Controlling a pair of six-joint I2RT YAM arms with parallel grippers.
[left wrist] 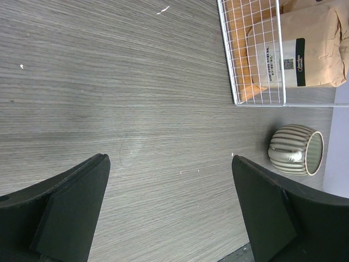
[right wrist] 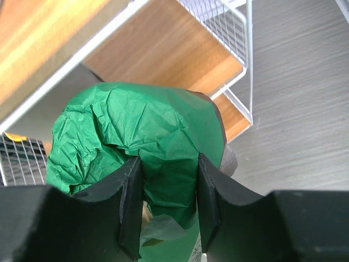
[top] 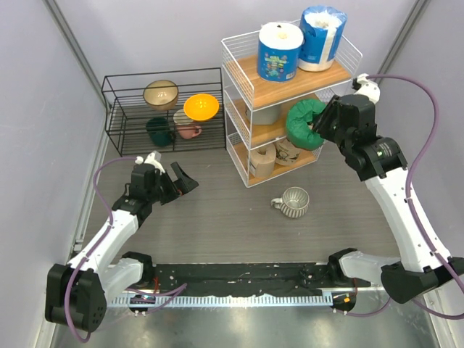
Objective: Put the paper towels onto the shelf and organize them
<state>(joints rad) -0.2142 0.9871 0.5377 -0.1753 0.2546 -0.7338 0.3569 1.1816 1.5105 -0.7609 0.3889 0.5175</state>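
Observation:
The white wire shelf (top: 239, 54) stands at the back right with three wooden boards. Two white rolls in blue wrap (top: 279, 51) stand on its top board. Two tan rolls (top: 264, 159) lie on the bottom board; one shows in the left wrist view (left wrist: 305, 46). My right gripper (top: 324, 118) is shut on the rim of the green roll (top: 303, 123), holding it at the middle tier's open right side; its fingers (right wrist: 131, 202) pinch the green wrap (right wrist: 136, 131). A grey roll (top: 264, 112) sits to the left of it on the middle board. My left gripper (top: 181, 181) is open and empty over the table.
A ribbed grey-white mug (top: 293, 202) lies on the table in front of the shelf, also in the left wrist view (left wrist: 297, 149). A low black wire rack (top: 163, 109) with bowls and cups stands at the back left. Grey walls close both sides.

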